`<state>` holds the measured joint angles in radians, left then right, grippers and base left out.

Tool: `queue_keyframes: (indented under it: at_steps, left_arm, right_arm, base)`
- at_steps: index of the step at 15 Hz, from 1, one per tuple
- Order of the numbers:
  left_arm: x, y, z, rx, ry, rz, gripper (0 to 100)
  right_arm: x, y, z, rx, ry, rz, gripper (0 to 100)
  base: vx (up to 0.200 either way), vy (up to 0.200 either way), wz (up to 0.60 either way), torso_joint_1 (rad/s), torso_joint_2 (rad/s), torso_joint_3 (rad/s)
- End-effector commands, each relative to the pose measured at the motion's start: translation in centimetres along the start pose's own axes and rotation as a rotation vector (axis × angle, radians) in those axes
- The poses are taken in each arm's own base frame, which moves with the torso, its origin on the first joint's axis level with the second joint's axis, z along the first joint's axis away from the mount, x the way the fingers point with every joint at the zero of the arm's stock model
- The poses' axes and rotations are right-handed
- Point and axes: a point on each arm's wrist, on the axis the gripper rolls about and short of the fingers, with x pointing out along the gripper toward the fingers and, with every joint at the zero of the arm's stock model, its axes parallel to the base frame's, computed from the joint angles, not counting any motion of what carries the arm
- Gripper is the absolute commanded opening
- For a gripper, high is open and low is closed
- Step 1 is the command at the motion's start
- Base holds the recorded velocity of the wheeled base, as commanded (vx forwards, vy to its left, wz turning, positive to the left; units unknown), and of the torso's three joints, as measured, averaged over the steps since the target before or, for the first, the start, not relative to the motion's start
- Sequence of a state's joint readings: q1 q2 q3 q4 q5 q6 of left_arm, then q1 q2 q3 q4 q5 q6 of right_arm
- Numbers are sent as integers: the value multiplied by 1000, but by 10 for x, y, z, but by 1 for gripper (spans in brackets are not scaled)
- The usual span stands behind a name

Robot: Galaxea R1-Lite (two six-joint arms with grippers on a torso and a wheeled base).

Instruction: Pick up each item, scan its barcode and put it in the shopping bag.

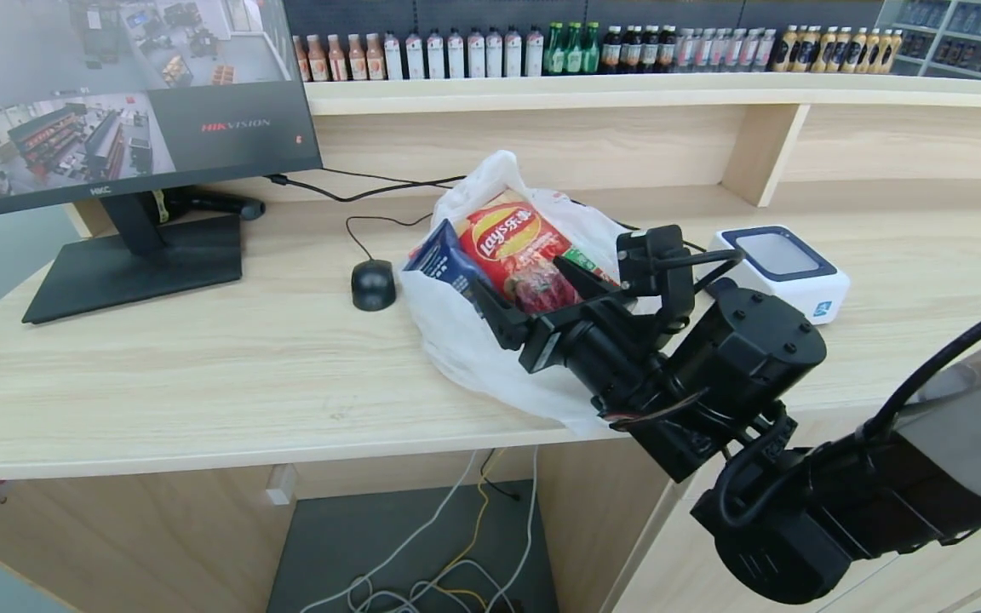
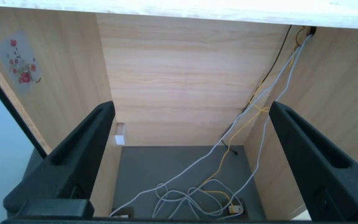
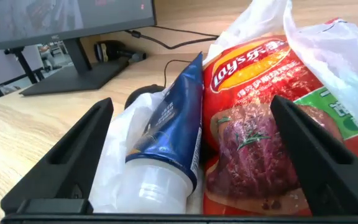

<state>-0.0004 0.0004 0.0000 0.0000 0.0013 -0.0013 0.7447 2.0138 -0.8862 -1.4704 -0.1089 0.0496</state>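
**Checkout worktop [image 1: 201, 375], read from left to right.** The left tool [image 2: 191, 112] hangs below the worktop's edge, jaws spread wide and holding nothing. It faces a wooden recess where loose cables [image 2: 191, 199] lie on the dark floor, well apart from every item. On the worktop's left stands a monitor [image 1: 116, 102], then a mouse [image 1: 373, 284] just beside the shopping bag [image 1: 465, 358]. The shopping bag, white and thin, slumps near the middle of the worktop, and its opening appears to face the robot. Inside it rest a blue tube [image 1: 446, 260] on the left and a red crisp packet [image 1: 518, 243] touching it on the right. The tube's long axis runs roughly along the right tool's line of approach, with its pale cap end nearest the tool. The right tool [image 1: 518, 277] hovers at the bag's opening, jaws wide apart and empty. In its wrist view the jaws bracket both items without touching either. To its right, near the bag, sits the scanner [image 1: 784, 268], window up. Judgement: both visible items appear bagged, so the key relation is that the bag lies straight ahead of the right tool, on by far the nearer arm. Any grasp of the tube calls for closing across its width, and the thin plastic is liable to be caught
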Motion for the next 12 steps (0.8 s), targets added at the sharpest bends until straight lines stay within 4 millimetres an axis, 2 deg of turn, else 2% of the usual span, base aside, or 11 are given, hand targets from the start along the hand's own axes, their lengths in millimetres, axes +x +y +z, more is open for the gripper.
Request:
queue_keyframes:
  at_steps: [1, 4, 6, 8, 11, 12]
  left_arm:
    - [0, 0, 0, 0, 0, 1, 100]
    - [0, 0, 0, 0, 0, 1, 100]
    - [0, 0, 0, 0, 0, 1, 100]
    - [0, 0, 0, 0, 0, 1, 100]
    - [0, 0, 0, 0, 0, -1, 100]
    - [0, 0, 0, 0, 0, -1, 100]
  right_arm:
    - [-11, 0, 25, -2, -43, 3, 100]
    - [-49, -2, 73, -10, -114, 7, 100]
    - [-75, -4, 96, -5, -152, 11, 100]
    - [-104, -6, 112, -10, -170, 13, 100]
    - [-144, -10, 123, -28, -182, 12, 100]
    - [-168, -13, 125, -46, -181, 11, 100]
  base:
    - [0, 0, 0, 0, 0, 0]
    - [0, 0, 0, 0, 0, 0]
    - [0, 0, 0, 0, 0, 0]
    - [0, 0, 0, 0, 0, 0]
    - [0, 0, 0, 0, 0, 0]
    - [0, 0, 0, 0, 0, 0]
